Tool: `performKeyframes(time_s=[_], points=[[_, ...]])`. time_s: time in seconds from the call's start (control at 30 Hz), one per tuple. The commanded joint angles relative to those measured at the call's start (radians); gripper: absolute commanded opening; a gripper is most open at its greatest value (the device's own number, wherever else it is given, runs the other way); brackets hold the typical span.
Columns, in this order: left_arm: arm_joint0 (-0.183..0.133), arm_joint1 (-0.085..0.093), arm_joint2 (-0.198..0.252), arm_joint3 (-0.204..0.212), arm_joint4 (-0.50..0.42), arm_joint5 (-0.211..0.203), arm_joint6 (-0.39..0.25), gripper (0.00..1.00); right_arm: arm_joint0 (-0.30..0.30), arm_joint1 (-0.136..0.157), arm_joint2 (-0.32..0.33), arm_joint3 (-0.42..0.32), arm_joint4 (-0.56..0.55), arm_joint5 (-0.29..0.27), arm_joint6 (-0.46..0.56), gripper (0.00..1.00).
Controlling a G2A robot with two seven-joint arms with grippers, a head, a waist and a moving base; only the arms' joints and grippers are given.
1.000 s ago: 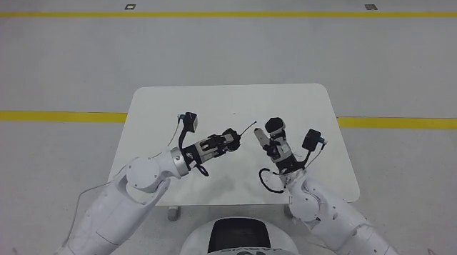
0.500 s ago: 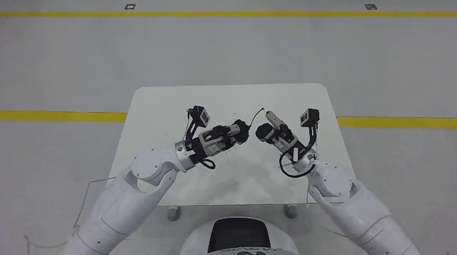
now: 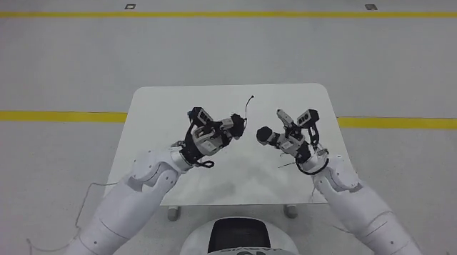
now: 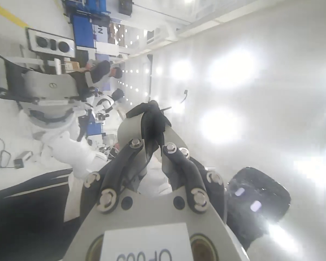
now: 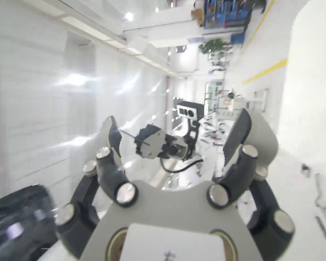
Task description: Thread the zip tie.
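A thin black zip tie (image 3: pixel 248 108) sticks up from my left gripper (image 3: pixel 235 125), which is shut on its lower end above the middle of the white table (image 3: pixel 171 105). In the left wrist view the fingertips (image 4: pixel 152 111) are pressed together, and the zip tie (image 4: pixel 183 96) curves out past them. My right gripper (image 3: pixel 273 126) hangs open a short way to the right, facing the left one. Between its spread fingers (image 5: pixel 112 133) in the right wrist view I see the left gripper (image 5: pixel 149 145) and the tie (image 5: pixel 129 134) farther off, not touched.
The table's front edge (image 3: pixel 235 203) lies just below both forearms. A yellow floor line (image 3: pixel 64 116) runs behind the table on either side.
The left gripper has lifted the zip tie higher, its free end now pointing farther back. The right gripper has shifted right and turned sideways to face the left one.
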Motion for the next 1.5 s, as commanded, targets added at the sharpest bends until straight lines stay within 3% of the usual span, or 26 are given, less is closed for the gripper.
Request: performKeyframes(time_s=[0.0, 0.17, 0.4, 0.53, 0.8, 1.0, 1.07, 1.17, 1.47], points=[[-0.008, -0.003, 0.007, 0.009, -0.006, 0.005, -0.01, 0.0, 0.014, -0.008, -0.001, 0.053, 0.143, 0.005, 0.144, 1.0], [-0.036, -0.011, 0.035, 0.035, 0.024, 0.015, -0.011, 0.0, 0.056, -0.032, -0.022, 0.139, 0.333, 0.054, 0.331, 1.0], [-0.036, -0.011, 0.035, 0.035, 0.024, 0.015, -0.011, 0.0, 0.056, -0.032, -0.022, 0.139, 0.333, 0.054, 0.331, 1.0], [-0.023, -0.019, 0.054, 0.045, -0.006, 0.001, 0.016, 0.0, 0.04, -0.043, -0.039, 0.132, 0.398, 0.122, 0.334, 1.0], [-0.042, -0.044, 0.111, 0.074, -0.021, -0.038, 0.049, 0.0, 0.057, -0.08, -0.089, 0.158, 0.546, 0.215, 0.389, 1.0], [-0.045, -0.045, 0.113, 0.068, -0.004, -0.043, 0.061, 0.0, 0.057, -0.08, -0.089, 0.158, 0.546, 0.215, 0.389, 1.0], [-0.041, -0.047, 0.114, 0.061, -0.005, -0.047, 0.081, 0.0, 0.048, -0.086, -0.086, 0.127, 0.566, 0.206, 0.386, 1.0], [-0.031, -0.053, 0.112, 0.056, -0.049, -0.066, 0.09, 0.0, 0.041, -0.095, -0.083, 0.109, 0.608, 0.223, 0.411, 1.0], [-0.011, -0.06, 0.096, 0.055, -0.112, -0.066, 0.09, 0.0, 0.023, -0.134, -0.044, 0.109, 0.624, 0.298, 0.446, 0.98]])
